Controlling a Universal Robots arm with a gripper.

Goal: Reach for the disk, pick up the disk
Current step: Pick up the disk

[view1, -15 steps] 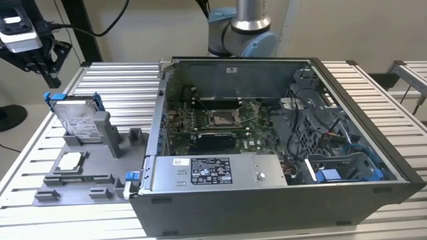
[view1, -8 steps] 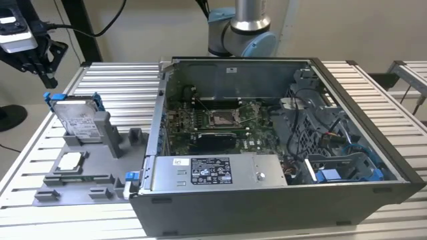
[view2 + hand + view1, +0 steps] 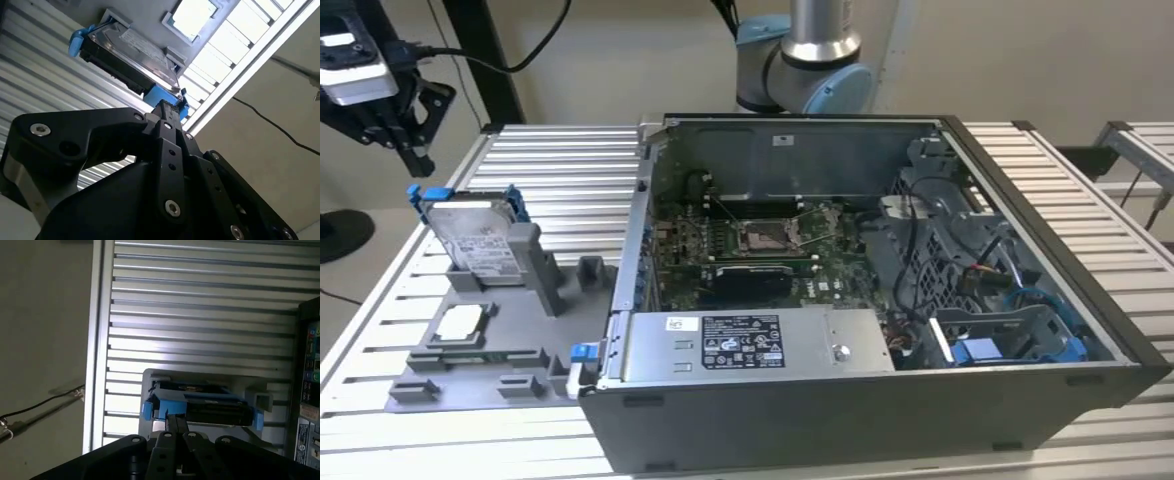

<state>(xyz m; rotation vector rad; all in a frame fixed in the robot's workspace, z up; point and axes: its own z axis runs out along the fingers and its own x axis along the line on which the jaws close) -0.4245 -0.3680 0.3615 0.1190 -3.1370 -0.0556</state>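
Note:
The disk (image 3: 470, 238) is a silver hard drive with a white label and a blue bracket. It stands tilted on edge in a slot of the grey holder (image 3: 520, 345), at the exterior view's left. My gripper (image 3: 416, 160) hangs above and behind it, apart from it, with its black fingers together and nothing between them. In both wrist views the fingertips point toward the blue-edged disk (image 3: 135, 52) (image 3: 210, 407), and the shut gripper (image 3: 164, 106) (image 3: 175, 420) stays short of it.
A small square silver chip (image 3: 460, 322) lies on the holder in front of the disk. An open computer case (image 3: 854, 300) with a large silver labelled box (image 3: 747, 345) stands at the exterior view's right. The slatted metal table (image 3: 560, 170) ends near the holder, and cables trail beyond its edge.

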